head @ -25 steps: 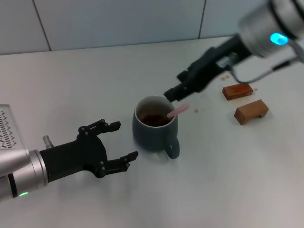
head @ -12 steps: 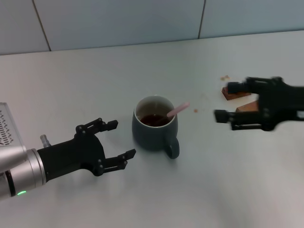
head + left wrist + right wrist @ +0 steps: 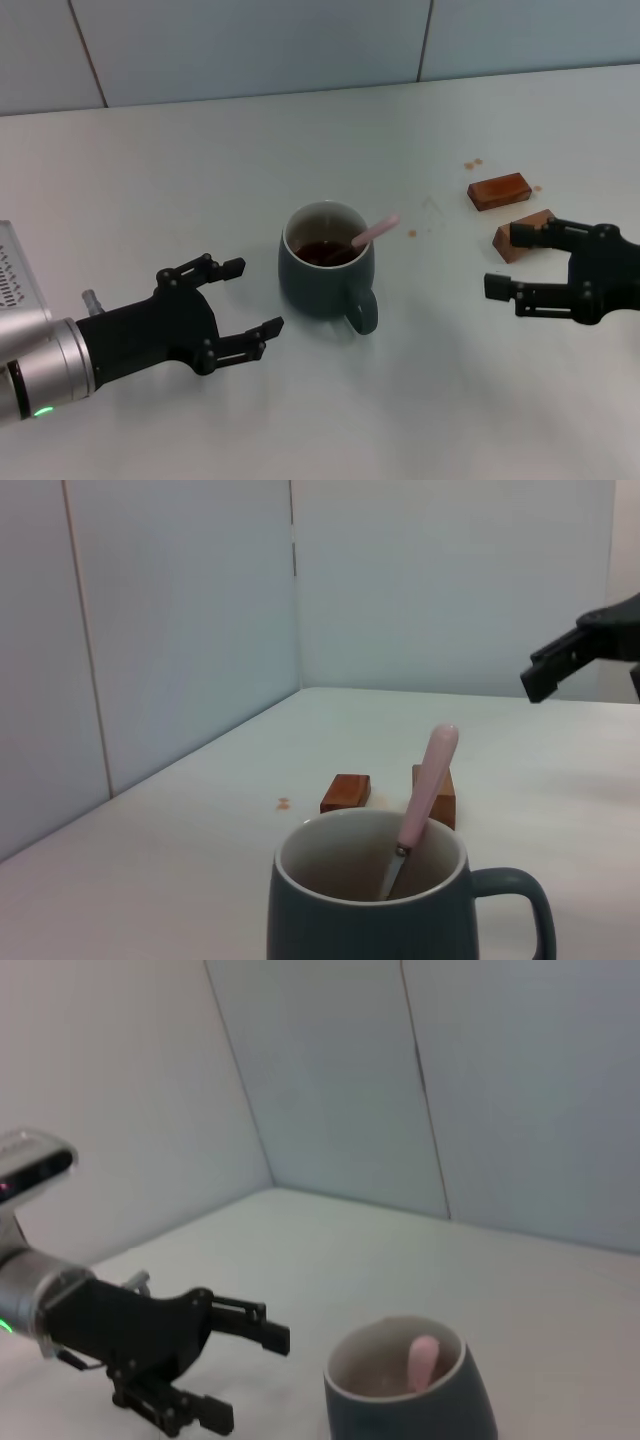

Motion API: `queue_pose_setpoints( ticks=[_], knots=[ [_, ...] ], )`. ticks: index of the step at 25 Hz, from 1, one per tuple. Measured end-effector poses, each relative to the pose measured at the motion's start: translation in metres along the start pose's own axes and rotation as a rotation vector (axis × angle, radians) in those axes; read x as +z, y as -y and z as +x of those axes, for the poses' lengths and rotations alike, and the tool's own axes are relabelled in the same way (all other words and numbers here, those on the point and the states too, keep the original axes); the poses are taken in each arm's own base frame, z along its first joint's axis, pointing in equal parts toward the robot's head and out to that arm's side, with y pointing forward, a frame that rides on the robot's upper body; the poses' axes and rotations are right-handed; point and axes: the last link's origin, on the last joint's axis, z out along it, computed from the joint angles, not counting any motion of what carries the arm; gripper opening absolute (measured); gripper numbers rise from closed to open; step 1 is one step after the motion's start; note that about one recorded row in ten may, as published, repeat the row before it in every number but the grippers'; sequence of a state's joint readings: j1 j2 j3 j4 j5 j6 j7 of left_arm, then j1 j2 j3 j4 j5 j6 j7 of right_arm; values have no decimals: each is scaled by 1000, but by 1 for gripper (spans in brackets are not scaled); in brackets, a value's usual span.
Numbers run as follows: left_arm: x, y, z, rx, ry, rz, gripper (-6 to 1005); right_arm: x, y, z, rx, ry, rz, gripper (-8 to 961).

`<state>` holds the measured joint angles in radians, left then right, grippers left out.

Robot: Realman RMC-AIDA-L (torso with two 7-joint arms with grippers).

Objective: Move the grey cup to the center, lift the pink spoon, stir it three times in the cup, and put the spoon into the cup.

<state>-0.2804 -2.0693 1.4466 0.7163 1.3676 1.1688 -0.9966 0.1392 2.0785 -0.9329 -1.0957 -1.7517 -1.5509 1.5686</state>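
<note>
The grey cup (image 3: pixel 325 262) stands at the table's middle, handle toward the front right, brown liquid inside. The pink spoon (image 3: pixel 374 232) rests in it, handle leaning out over the right rim. Both also show in the left wrist view, cup (image 3: pixel 370 920) and spoon (image 3: pixel 427 785), and in the right wrist view, cup (image 3: pixel 415 1395) and spoon (image 3: pixel 422 1360). My left gripper (image 3: pixel 242 296) is open and empty, a short way left of the cup. My right gripper (image 3: pixel 510 258) is open and empty, well to the right of the cup near the blocks.
Two brown wooden blocks lie at the right: one (image 3: pixel 498 190) farther back, one (image 3: pixel 524 236) just behind my right gripper. Small brown crumbs (image 3: pixel 472 163) lie behind them. A tiled wall (image 3: pixel 250 45) bounds the table at the back.
My right gripper has let go of the spoon, left it in the cup, and drawn back right and toward the front. The left gripper has barely moved.
</note>
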Motion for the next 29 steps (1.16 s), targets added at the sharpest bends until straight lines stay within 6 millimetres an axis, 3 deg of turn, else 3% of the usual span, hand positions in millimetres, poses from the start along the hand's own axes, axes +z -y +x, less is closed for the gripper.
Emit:
queue_pose_setpoints(
  ticks=[29],
  knots=[
    [1, -2, 0, -12, 1, -10, 841, 4, -2, 3, 8, -12, -12, 848]
  ],
)
